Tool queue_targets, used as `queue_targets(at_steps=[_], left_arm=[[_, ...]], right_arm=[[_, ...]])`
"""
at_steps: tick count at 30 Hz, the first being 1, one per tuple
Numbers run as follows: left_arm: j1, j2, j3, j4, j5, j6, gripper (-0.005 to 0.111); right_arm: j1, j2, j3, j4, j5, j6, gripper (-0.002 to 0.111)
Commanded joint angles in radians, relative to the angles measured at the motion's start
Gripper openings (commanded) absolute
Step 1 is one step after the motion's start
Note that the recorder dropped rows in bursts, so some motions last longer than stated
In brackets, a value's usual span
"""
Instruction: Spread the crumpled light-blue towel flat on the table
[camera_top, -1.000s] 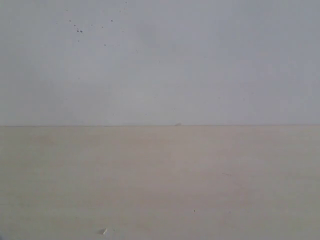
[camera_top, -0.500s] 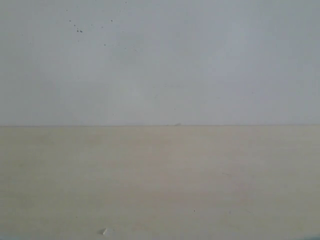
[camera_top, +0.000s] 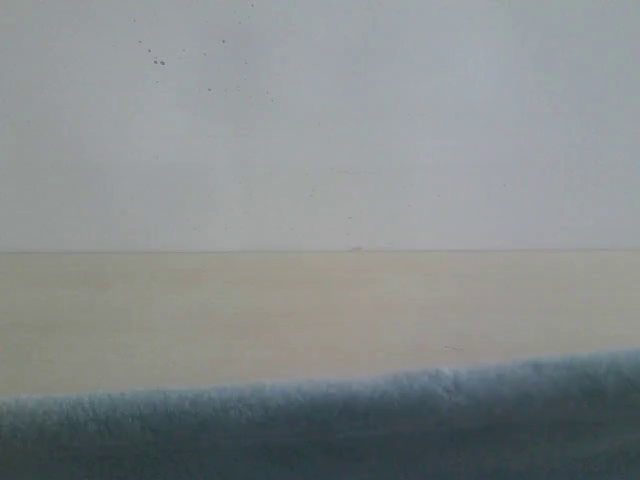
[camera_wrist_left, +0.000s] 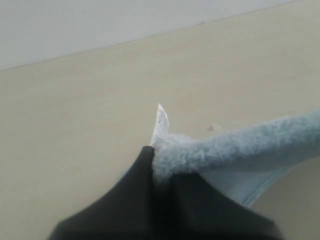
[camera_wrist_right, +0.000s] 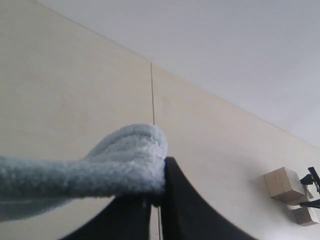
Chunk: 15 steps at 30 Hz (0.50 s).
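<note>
Raised over table (camera_wrist_left: 75, 125), left gripper (camera_wrist_left: 152, 150) pinching towel (camera_wrist_left: 240, 145) corner; right gripper (camera_wrist_right: 156, 196) clamping its folded edge

white wall (camera_top: 400, 120) with dark specks (camera_top: 158, 62)

Non-task items in view
White wall (camera_top: 400, 130), dark specks (camera_top: 158, 62) (upper part); two pale wooden blocks (camera_wrist_right: 284, 184), just beside each other.

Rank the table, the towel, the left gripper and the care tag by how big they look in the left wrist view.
Largest to smallest:
1. table
2-3. left gripper and towel: too close to rank, and the gripper sits right at the camera
4. care tag
</note>
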Motion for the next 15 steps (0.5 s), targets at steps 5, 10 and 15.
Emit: queue_targets(at_steps=[5,10,15], left_arm=[[0.001,0.001,-0.111,-0.112,-0.001,0.061,0.004],[0.001,0.001,-0.129,-0.116,-0.001,0.086,0.004],[0.001,0.018,-0.058,-0.015,-0.001,0.079,0.004]], right_arm=[[0.000,-0.121,-0.003,0.056,-0.007,-0.033,0.004],[0.000,-0.136,-0.006,0.053,-0.007,-0.041,0.004],[0.015,-0.055,0.017,0.053,-0.007,-0.042,0.004]])
